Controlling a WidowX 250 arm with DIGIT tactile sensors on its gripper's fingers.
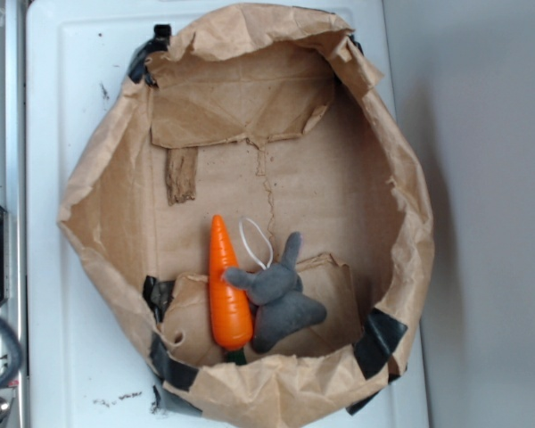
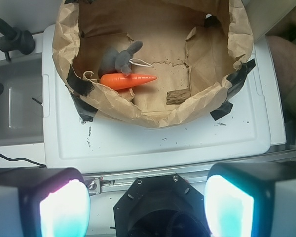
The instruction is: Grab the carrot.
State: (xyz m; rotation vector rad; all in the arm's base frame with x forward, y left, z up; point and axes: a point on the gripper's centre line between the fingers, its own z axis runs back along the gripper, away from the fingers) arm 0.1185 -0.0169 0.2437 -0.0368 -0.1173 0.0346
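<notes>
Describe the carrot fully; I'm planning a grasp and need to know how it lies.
The carrot is a smooth, bright-orange cone that looks like plastic, with a dark green stub at its wide end. It lies flat on the floor of the brown paper bag, its wide end near the bag's wall and its tip toward the middle. The grey plush bunny presses against one side; the other side is free. The gripper is open, outside the bag.
</notes>
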